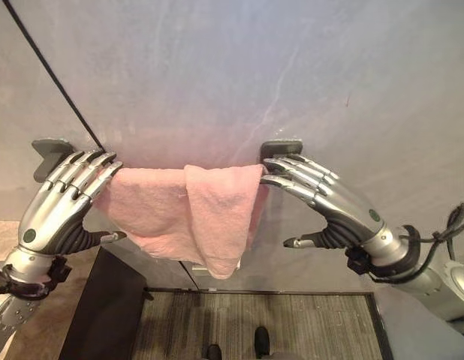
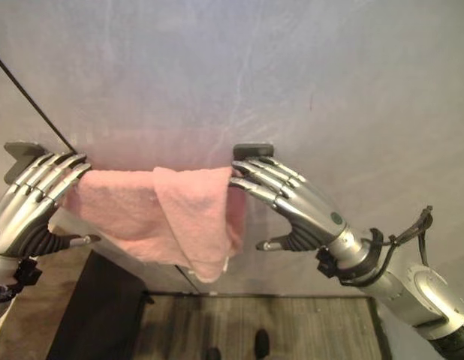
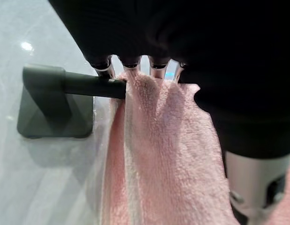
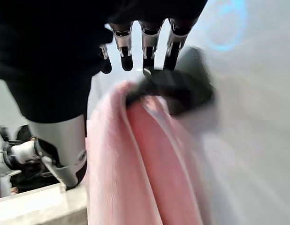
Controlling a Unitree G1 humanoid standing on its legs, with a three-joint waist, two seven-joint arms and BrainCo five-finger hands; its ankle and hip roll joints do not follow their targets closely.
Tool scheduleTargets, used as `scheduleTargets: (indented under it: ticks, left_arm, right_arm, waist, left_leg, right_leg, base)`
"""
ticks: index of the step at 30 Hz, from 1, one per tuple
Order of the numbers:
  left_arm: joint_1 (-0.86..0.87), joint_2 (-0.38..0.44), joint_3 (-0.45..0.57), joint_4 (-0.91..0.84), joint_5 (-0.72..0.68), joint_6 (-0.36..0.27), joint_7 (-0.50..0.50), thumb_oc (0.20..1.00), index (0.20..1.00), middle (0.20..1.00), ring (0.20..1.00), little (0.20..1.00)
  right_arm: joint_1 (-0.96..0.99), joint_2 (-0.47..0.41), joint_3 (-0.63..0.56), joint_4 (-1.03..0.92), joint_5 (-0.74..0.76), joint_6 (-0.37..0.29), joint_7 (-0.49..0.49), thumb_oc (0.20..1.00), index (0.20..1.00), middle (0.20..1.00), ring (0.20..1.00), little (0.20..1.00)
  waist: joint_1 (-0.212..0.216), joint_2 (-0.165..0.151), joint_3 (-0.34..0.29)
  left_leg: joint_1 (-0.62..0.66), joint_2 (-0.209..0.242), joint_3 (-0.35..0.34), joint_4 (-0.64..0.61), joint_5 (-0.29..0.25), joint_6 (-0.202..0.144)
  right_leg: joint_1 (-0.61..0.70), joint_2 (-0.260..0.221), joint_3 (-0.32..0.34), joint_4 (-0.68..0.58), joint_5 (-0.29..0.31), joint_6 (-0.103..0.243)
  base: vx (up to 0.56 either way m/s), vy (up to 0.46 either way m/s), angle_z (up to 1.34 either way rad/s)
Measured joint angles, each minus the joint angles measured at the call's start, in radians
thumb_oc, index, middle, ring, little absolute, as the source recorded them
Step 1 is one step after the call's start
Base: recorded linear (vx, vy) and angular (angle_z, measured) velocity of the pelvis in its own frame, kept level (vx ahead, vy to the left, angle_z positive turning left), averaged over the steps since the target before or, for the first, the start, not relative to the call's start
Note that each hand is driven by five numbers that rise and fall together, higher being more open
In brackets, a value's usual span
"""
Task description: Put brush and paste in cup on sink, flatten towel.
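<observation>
Both hands are reaching up to a pink towel [image 1: 183, 214] that is hanging over a dark towel bar [image 3: 91, 86] on a pale, faintly veined wall [image 1: 239, 67]. L hand [image 1: 55, 214] is lying at the towel's L end w/ silver, dark-tipped fingers [image 1: 85, 171] stretched nearly straight over the top of the bar, tips resting on cloth and bar beside the L bracket [image 1: 50, 154]; thumb is sticking out below, apart from the cloth, so nothing is being gripped. R hand [image 1: 333, 206] is mirroring it at the R end: fingers [image 1: 292, 174] extended w/ a slight bend, tips touching the bar and towel edge just under the R bracket [image 1: 281, 148], thumb hanging free beneath. Neither hand is closing on the fabric.

Towel is soft terry w/ a nubby loop texture, draped in two overlapping layers; a folded flap is crossing the middle and its lowest corner is hanging off-centre, toward the R. Lower hem is sloping, not level, and the cloth is bunching at the L end in the L wrist view. Brackets are matte dark grey, squarish plates; bar is a thin round rod. Towel is spanning nearly the whole bar, leaving short bare stubs by each bracket. Below, striped grey flooring [image 1: 254, 319] and a black panel [image 1: 100, 311] are showing, w/ a person's dark shoes [image 1: 260, 341] standing at the bottom edge
</observation>
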Motion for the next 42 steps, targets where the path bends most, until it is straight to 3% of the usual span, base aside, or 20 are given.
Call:
scheduleTargets:
  ticks: [8, 13, 17, 20, 30, 36, 42]
  left_arm:
    - [-0.023, 0.0, -0.007, -0.007, -0.004, -0.001, -0.012, 1.0, 1.0, 1.0, 1.0, 1.0]
    - [-0.017, 0.0, 0.011, -0.024, -0.012, -0.001, -0.015, 1.0, 1.0, 1.0, 1.0, 1.0]
    - [-0.015, 0.0, 0.018, -0.034, -0.026, 0.0, -0.028, 1.0, 1.0, 1.0, 1.0, 1.0]
    - [-0.001, 0.0, 0.029, -0.047, -0.051, 0.001, -0.036, 1.0, 1.0, 1.0, 1.0, 1.0]
    - [0.0, 0.0, 0.056, -0.057, -0.081, 0.004, -0.081, 1.0, 1.0, 1.0, 1.0, 1.0]
    - [0.028, 0.001, 0.099, -0.04, -0.08, 0.006, -0.105, 1.0, 1.0, 1.0, 1.0, 1.0]
    - [0.062, 0.0, 0.115, -0.035, -0.072, 0.0, -0.112, 1.0, 1.0, 1.0, 1.0, 1.0]
  right_arm:
    - [-0.052, 0.01, 0.019, -0.017, -0.002, 0.019, -0.001, 1.0, 1.0, 1.0, 1.0, 1.0]
    - [0.013, 0.007, -0.026, -0.042, -0.002, 0.017, 0.0, 1.0, 1.0, 1.0, 1.0, 1.0]
    - [0.012, -0.048, -0.005, -0.041, -0.003, 0.019, 0.024, 1.0, 1.0, 1.0, 1.0, 1.0]
    - [0.007, -0.144, 0.021, -0.025, -0.005, 0.025, 0.065, 1.0, 1.0, 1.0, 1.0, 1.0]
    - [-0.081, -0.143, 0.087, 0.038, -0.025, 0.039, 0.089, 1.0, 1.0, 1.0, 1.0, 1.0]
    - [-0.045, -0.148, 0.032, 0.049, -0.052, 0.034, 0.107, 1.0, 1.0, 1.0, 1.0, 1.0]
    - [0.018, -0.152, -0.028, 0.05, -0.053, 0.024, 0.114, 1.0, 1.0, 1.0, 1.0, 1.0]
  waist:
    - [0.004, -0.007, -0.002]
    - [0.004, -0.023, -0.005]
    - [0.006, -0.034, -0.006]
    - [0.006, -0.044, -0.009]
    - [0.004, -0.075, -0.022]
    - [0.006, -0.087, -0.03]
    - [0.009, -0.075, -0.035]
  left_leg:
    - [-0.01, -0.001, 0.0, 0.0, -0.001, 0.001]
    - [-0.016, -0.001, 0.005, 0.0, -0.001, 0.001]
    - [-0.018, -0.001, 0.014, 0.0, -0.001, 0.001]
    - [-0.018, -0.003, 0.027, 0.0, -0.002, 0.002]
    - [-0.018, -0.003, 0.029, 0.0, -0.005, -0.001]
    - [-0.018, -0.003, 0.028, 0.0, -0.005, -0.001]
    - [-0.016, -0.004, 0.027, 0.0, -0.006, 0.0]
  right_leg:
    - [-0.01, 0.0, 0.0, 0.0, 0.0, 0.0]
    - [-0.018, 0.0, 0.004, 0.0, 0.0, 0.001]
    - [-0.023, 0.0, 0.012, 0.0, 0.003, 0.004]
    - [-0.026, 0.0, 0.024, 0.0, 0.006, 0.008]
    - [-0.028, 0.0, 0.027, 0.0, 0.007, 0.011]
    - [-0.027, -0.001, 0.026, 0.0, 0.007, 0.011]
    - [-0.024, -0.002, 0.025, 0.0, 0.007, 0.011]
  base:
    - [0.0, 0.0, 0.0]
    - [0.0, 0.01, -0.03]
    - [0.0, 0.013, -0.07]
    - [0.0, 0.021, -0.1]
    - [0.0, 0.002, 0.0]
    - [0.0, 0.0, 0.0]
    - [0.0, 0.0, 0.0]
